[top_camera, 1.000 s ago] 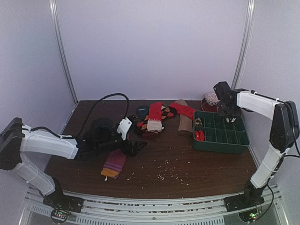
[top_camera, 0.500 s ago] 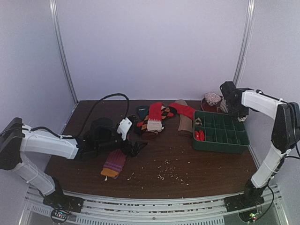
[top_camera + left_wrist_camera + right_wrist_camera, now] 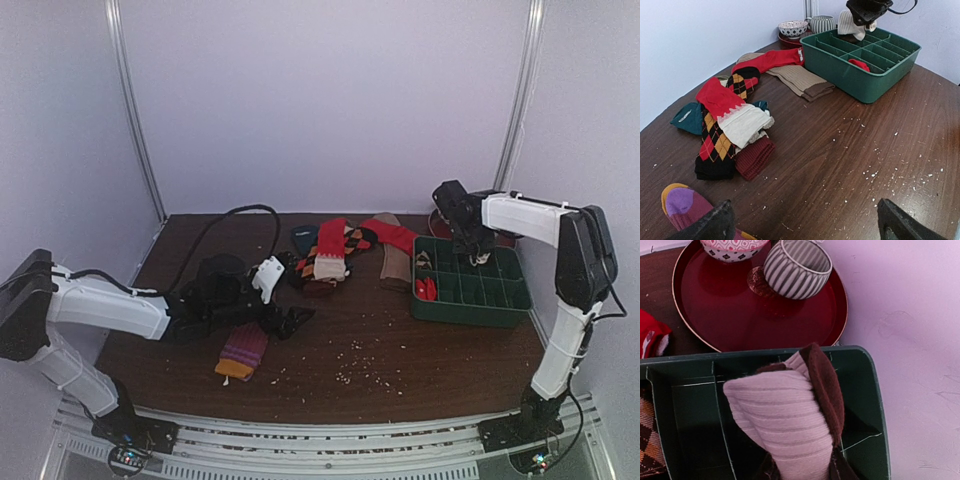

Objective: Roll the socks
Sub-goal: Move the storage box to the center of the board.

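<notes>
R end effector (image 3: 476,252): clamped on rolled cream-and-brown ribbed sock (image 3: 785,425) | green plastic compartment tray (image 3: 685,362): far row directly below sock | L end effector (image 3: 290,320): wide open, near-left

Left arm (image 3: 100,305) low and outstretched, jaws wide apart. Right arm (image 3: 520,212) reaches forward, jaws gripping rolled sock (image 3: 785,415).

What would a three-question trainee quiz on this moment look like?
1. True or false: the left gripper is shut.
2. The right gripper holds: A) a red sock, B) a cream-and-brown sock, C) a striped cup.
3. Which sock lies nearest the left gripper?
Key: 1 false, its jaws are wide open; 2 B; 3 the purple striped sock.
</notes>
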You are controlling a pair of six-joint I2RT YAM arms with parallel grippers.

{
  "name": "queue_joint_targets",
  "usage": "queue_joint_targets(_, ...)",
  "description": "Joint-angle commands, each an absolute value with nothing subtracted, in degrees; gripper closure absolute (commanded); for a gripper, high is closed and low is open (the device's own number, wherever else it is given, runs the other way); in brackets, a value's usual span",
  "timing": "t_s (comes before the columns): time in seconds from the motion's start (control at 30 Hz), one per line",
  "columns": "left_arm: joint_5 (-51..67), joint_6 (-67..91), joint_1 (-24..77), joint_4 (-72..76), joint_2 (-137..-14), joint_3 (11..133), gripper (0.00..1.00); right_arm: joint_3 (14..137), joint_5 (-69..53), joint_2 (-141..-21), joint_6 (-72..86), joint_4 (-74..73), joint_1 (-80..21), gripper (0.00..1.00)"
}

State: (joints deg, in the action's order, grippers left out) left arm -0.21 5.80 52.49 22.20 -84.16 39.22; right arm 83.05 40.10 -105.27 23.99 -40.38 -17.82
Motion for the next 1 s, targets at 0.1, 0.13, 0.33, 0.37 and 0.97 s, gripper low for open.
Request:
queue_joint_targets(0.1, 0.69, 5.27, 52.21, 23.01, -83.81, 38.85, 0.02, 83.27, 39.34, -107.80, 25.24, -41.07, -18.52, 1.00)
queue_joint_targets(0.13, 0.70, 5.30, 52.21, 22.92, -83.77, 38.77, 0.02, 83.24, 39.17, -107.99, 25.04, -40.96, -18.72, 1.00)
queue_joint_targets(0.33, 0.77, 5.49, 52.21, 23.10, -83.93, 38.75, 0.02, 85.08, 38.10, -110.54, 24.28, -41.49, -20.54, 1.00)
queue_joint_targets(0.37, 0.74, 5.58, 52.21, 23.11, -83.93, 38.76, 0.02, 85.61, 37.92, -111.24, 24.17, -41.87, -20.90, 1.00)
queue_joint_targets(0.97, 0.88, 5.76, 52.21, 23.16, -84.11, 38.32, 0.02, 88.33, 30.15, -112.57, 25.03, -41.29, -22.32, 1.00)
